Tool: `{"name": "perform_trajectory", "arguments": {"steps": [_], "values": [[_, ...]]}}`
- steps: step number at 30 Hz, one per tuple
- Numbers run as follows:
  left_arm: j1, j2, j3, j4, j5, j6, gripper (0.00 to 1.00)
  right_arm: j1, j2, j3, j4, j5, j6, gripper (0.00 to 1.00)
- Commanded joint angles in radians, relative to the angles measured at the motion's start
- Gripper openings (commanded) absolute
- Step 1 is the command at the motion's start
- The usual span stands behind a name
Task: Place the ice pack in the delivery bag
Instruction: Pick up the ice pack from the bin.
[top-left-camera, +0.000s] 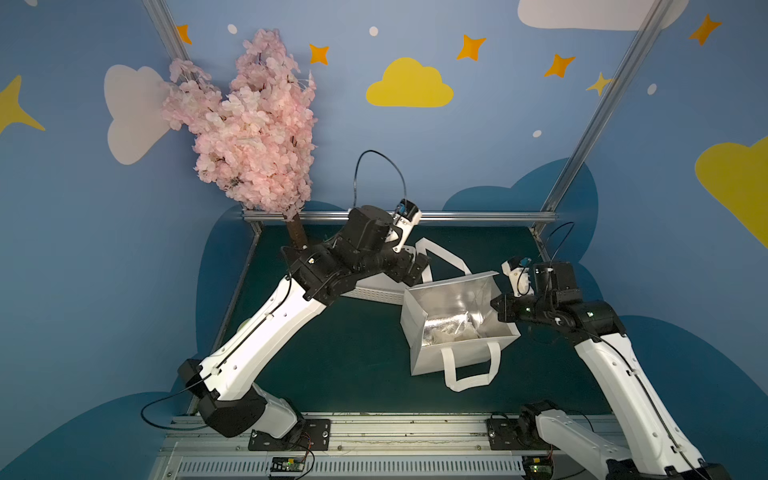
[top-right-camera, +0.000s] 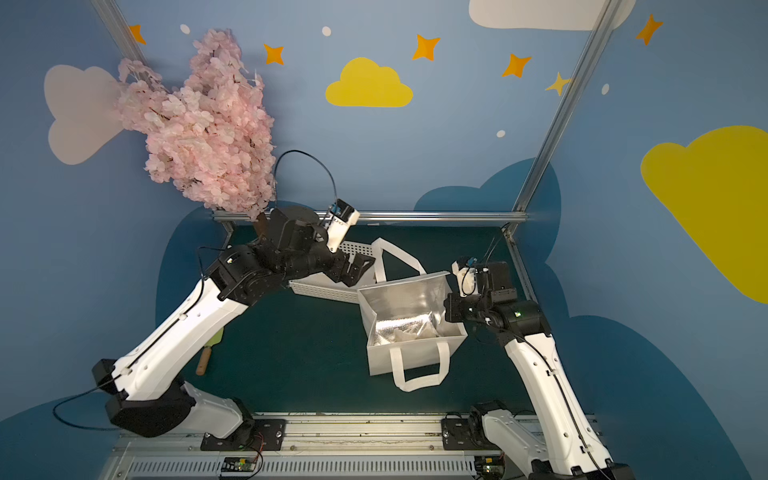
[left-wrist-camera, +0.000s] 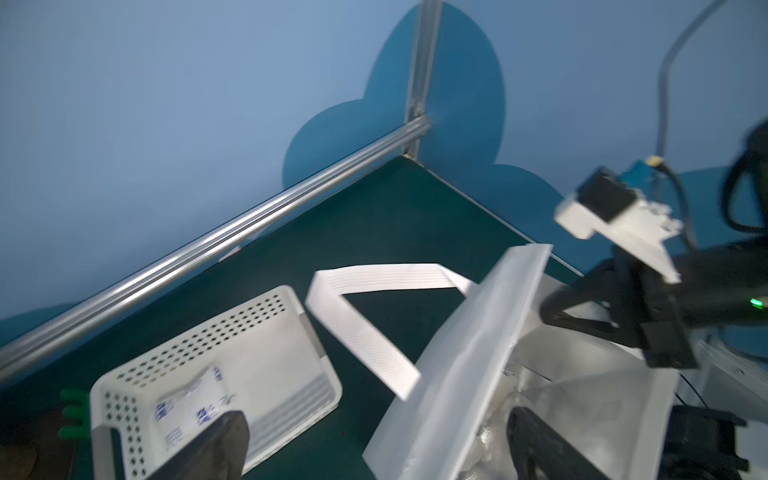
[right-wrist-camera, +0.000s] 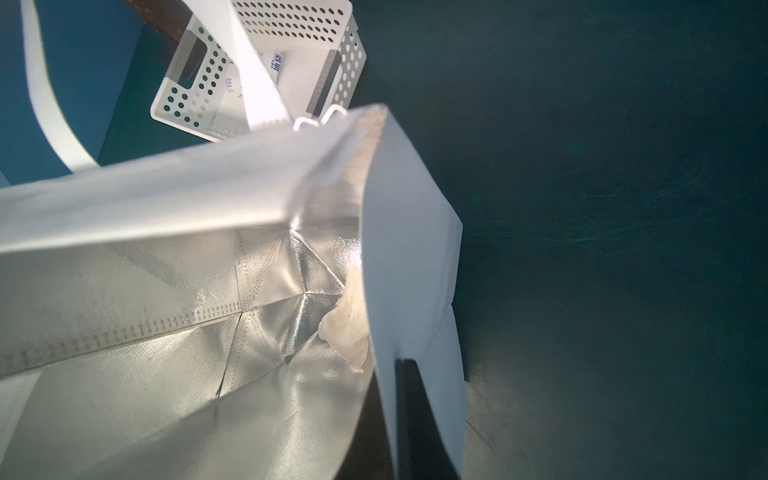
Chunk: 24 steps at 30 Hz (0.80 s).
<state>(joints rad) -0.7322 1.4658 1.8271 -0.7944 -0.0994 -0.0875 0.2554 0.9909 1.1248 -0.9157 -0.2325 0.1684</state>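
The delivery bag (top-left-camera: 428, 361) (top-right-camera: 382, 357) stands open right of centre, a white tote with silver foil lining. A pale translucent ice pack (top-left-camera: 446, 332) (top-right-camera: 405, 334) (right-wrist-camera: 347, 320) lies on the bag's floor. Another ice pack (left-wrist-camera: 187, 407) with blue print lies in the white basket. My left gripper (top-left-camera: 419, 270) (left-wrist-camera: 374, 415) hangs open and holds nothing, one finger over the basket and the other over the bag's (left-wrist-camera: 478, 332) mouth. My right gripper (top-left-camera: 498, 309) (right-wrist-camera: 386, 415) is shut on the bag's (right-wrist-camera: 411, 249) side wall at the rim.
A white perforated basket (top-left-camera: 374, 293) (top-right-camera: 324, 286) (right-wrist-camera: 291, 41) sits just behind and left of the bag, under my left wrist. A pink blossom tree (top-left-camera: 249, 124) stands at the back left corner. A green spatula (top-right-camera: 210, 353) with a wooden handle lies under the left arm.
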Motion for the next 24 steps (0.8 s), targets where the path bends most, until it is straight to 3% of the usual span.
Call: {"name": "perform_trajectory", "arguments": {"steps": [1,5,11,24], "values": [[0.121,-0.017,-0.083,0.016,0.006,-0.12,1.0,-0.004,0.005,0.017,0.036,-0.002,0.008,0.02],[0.266,0.021,-0.141,-0.009,0.008,-0.206,1.0,-0.002,0.015,0.025,0.034,-0.008,0.008,0.02],[0.43,0.193,-0.141,-0.047,0.069,-0.408,0.99,-0.002,0.02,0.033,0.035,-0.009,0.01,0.02],[0.479,0.597,0.066,-0.157,0.217,-1.047,0.92,-0.002,0.011,0.034,0.049,0.006,0.024,0.02]]}}
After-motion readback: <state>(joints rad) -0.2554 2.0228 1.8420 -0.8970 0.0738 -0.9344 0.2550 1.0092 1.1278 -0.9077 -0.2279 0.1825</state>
